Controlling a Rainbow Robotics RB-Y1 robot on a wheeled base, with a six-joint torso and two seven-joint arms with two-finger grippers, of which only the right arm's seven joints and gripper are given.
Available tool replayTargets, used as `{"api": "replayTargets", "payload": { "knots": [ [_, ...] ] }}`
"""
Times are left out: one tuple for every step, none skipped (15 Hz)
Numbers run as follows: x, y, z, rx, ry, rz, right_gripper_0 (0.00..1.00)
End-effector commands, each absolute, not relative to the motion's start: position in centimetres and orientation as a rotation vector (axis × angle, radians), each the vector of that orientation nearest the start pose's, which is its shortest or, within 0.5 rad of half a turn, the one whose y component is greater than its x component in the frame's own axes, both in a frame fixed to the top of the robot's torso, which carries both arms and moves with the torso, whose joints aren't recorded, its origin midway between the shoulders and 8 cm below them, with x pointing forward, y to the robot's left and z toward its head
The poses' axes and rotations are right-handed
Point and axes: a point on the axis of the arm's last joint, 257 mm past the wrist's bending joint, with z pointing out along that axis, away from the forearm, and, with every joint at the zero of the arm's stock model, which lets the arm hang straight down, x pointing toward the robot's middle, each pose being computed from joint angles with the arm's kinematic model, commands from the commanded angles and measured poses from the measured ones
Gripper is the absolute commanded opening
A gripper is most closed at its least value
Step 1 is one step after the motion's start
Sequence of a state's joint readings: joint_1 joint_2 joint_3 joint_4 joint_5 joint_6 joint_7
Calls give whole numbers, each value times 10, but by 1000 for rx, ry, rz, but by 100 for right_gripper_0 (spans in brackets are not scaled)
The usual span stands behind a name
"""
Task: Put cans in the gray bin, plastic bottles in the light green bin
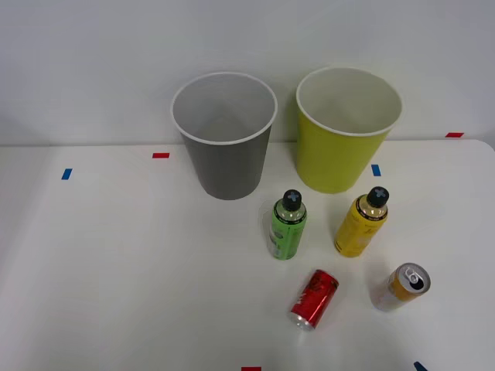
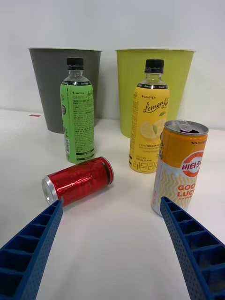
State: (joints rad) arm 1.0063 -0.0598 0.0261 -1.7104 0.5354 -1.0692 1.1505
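The gray bin (image 1: 228, 166) and the light green bin (image 1: 336, 158) stand side by side at the back of the white table. In front of them a green plastic bottle (image 1: 288, 228) and a yellow plastic bottle (image 1: 360, 224) stand upright, both with black caps. Nearer the front edge a red can (image 1: 315, 298) lies on its side and an orange-gold can (image 1: 404, 286) stands upright. In the right wrist view my right gripper (image 2: 111, 204) is open low over the table, holding nothing. The red can (image 2: 79, 180) lies just beyond one fingertip and the orange-gold can (image 2: 180, 168) just beyond the other.
Small red and blue tape marks (image 1: 160, 155) dot the table (image 1: 116, 255). A pale wall rises right behind the bins. The table's left half is bare white surface.
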Motion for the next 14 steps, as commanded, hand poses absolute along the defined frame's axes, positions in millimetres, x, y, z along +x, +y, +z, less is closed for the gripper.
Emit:
{"api": "replayTargets", "payload": {
  "knots": [
    [184, -205, -281, -260, 1447, 135, 71],
    [184, -205, -281, -260, 1447, 135, 71],
    [184, -205, -281, -260, 1447, 135, 71],
    [184, -205, -281, -260, 1447, 135, 71],
    [184, -205, -281, -260, 1447, 135, 71],
    [184, -205, -281, -260, 1447, 135, 71],
    [184, -205, -281, -260, 1447, 135, 71],
    [184, -205, -281, -260, 1447, 135, 71],
    [184, -205, -281, -260, 1447, 135, 71],
    [184, -205, -281, -260, 1447, 135, 71],
    [184, -205, -281, -260, 1447, 135, 71],
    [184, -205, -281, -260, 1447, 135, 71],
    [184, -205, -281, -260, 1447, 135, 71],
    [184, -205, -281, -260, 1447, 135, 71]
  ]
}}
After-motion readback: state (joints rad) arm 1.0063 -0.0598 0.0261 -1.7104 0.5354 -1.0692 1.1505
